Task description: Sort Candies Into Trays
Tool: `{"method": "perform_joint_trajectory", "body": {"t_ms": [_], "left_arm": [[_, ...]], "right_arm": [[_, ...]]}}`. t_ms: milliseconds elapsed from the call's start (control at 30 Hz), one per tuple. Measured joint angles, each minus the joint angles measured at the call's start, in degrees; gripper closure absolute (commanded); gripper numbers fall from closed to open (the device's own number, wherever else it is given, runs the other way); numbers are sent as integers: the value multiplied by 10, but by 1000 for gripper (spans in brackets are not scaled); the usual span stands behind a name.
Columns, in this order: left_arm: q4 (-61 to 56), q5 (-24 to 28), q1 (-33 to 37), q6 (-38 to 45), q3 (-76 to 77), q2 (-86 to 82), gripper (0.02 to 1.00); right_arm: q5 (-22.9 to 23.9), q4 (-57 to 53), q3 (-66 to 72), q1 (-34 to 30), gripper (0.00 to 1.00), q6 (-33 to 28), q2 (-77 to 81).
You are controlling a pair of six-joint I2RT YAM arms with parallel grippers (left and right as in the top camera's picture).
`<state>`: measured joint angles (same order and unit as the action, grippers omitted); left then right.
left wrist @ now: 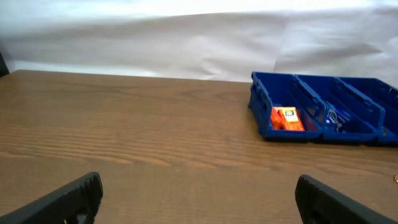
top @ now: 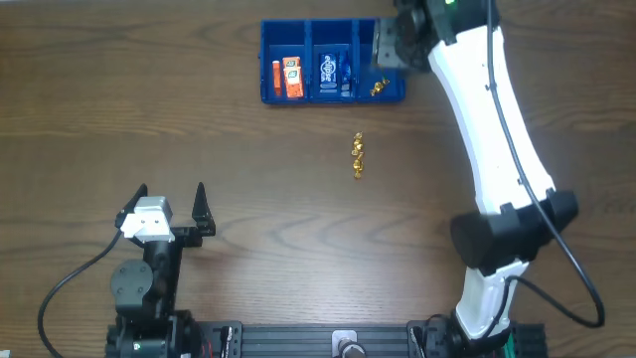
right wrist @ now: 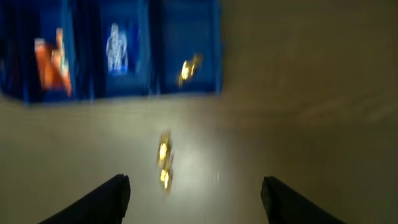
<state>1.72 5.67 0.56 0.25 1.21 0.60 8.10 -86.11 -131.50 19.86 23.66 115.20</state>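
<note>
Gold candies (top: 358, 157) sit in a short row on open bench (top: 149, 99), near the tray (top: 266, 60); one more is in its right bin. Small and light, probably slippery foil, though the wrist view is blurred. Pinch one across its middle. Right gripper (right wrist: 194, 183) hangs by the tray, jaws released. Left gripper (top: 171, 189) is well apart, jaws released. Only the tray walls need minding.

Soft, even light is falling from overhead onto the wooden table (top: 248, 209), and shadows are showing only faintly. My left wrist view is glaring bright at the white backdrop (left wrist: 186, 37). My right wrist view is looking dim and motion-blurred, with the gold candies (right wrist: 163, 151) and the blue tray (right wrist: 208, 37) smearing.
</note>
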Motion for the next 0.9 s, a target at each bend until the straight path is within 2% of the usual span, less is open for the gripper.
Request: {"method": "perform_joint_trajectory", "body": {"t_ms": [167,333,633,900], "left_arm": [[0,0,0,0,0,0,20],[0,0,0,0,0,0,20],[0,0,0,0,0,0,20],[0,0,0,0,0,0,20]], "right_arm": [[-35,-10,54,44,270,14,9],[-58,38,188,76,270,41,16],[-84,153,369,83,288,65,24],[-88,225,423,83,316,72,26]]}}
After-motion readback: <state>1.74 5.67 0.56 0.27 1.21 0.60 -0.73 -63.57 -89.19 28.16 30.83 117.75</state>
